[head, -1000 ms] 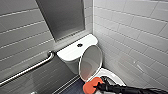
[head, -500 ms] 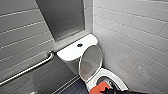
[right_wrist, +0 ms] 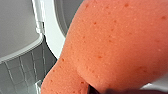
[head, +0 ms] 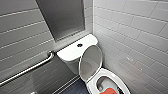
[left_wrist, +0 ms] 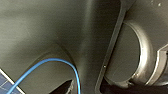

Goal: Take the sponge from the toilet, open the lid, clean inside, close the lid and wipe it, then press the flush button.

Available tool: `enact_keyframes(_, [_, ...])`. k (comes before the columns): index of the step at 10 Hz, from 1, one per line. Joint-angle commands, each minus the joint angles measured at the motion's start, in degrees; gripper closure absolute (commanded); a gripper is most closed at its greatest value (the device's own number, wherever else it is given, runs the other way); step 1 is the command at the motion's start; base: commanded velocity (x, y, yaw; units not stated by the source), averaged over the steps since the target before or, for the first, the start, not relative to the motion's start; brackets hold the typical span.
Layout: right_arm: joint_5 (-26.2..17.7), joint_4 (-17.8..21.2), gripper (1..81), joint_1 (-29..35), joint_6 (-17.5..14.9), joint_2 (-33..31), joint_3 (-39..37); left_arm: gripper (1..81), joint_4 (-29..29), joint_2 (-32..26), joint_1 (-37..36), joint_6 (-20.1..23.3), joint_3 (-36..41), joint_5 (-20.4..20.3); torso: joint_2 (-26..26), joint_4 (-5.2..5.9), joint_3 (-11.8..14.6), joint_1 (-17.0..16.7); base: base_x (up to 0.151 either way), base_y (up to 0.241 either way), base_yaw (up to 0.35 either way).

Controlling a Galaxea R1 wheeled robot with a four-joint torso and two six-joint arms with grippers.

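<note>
Sponge (head: 109,91): orange-red, low over the open bowl of the toilet (head: 111,74), at the bowl's near side. In the right wrist view it sits right against the camera, with the white seat rim (right_wrist: 53,32) just beside it. It rests on nothing I can see, so I judge my right pincer (right_wrist: 93,89) is clamped on it. Only a dark bit of the pincer shows at the sponge's edge. I cannot tell the state of my left pincer; that wrist view gives dark robot plate and a blue cable (left_wrist: 57,62).

The lid (head: 90,62) is up and leans back on the tank (head: 71,53). The flush button (head: 79,45) is in the tank top, well apart from the sponge. A grab bar (head: 30,68) is on the wall beside the tank.

The step in hand looks like clean inside, with lid closing, wiping and flush not yet done.

To do it well:
- Keep the clamp firm, since a soft sponge can drag out of the grip on glossy ceramic.
- Put a broad face on the inner bowl wall, not an edge.
- Press lightly and sweep round under the rim.
- Keep my wrist off the seat rim.
- Watch the lid: it stands just behind the bowl, and a knock could drop it onto my arm.
</note>
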Motion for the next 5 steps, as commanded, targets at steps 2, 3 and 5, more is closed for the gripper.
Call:
enact_keyframes(2, [-0.6,-2.29,81.1,-1.98,0.19,-6.29,6.42,1.0,-0.32,2.08,0.08,-0.08,2.08,3.11,0.0,0.0,0.0,0.0,0.0,0.0,0.0])
enact_keyframes(3, [0.02,-2.82,81.1,-3.91,0.19,-7.78,7.03,1.0,-0.32,2.08,-0.01,-0.08,2.08,3.11,0.0,0.0,0.0,0.0,0.0,0.0,0.0])
enact_keyframes(5, [1.6,-3.7,81.1,-7.26,0.1,-12.0,8.7,1.0,-0.32,1.9,-0.01,-0.08,2.08,3.02,0.0,0.0,0.0,0.0,0.0,0.0,0.0])
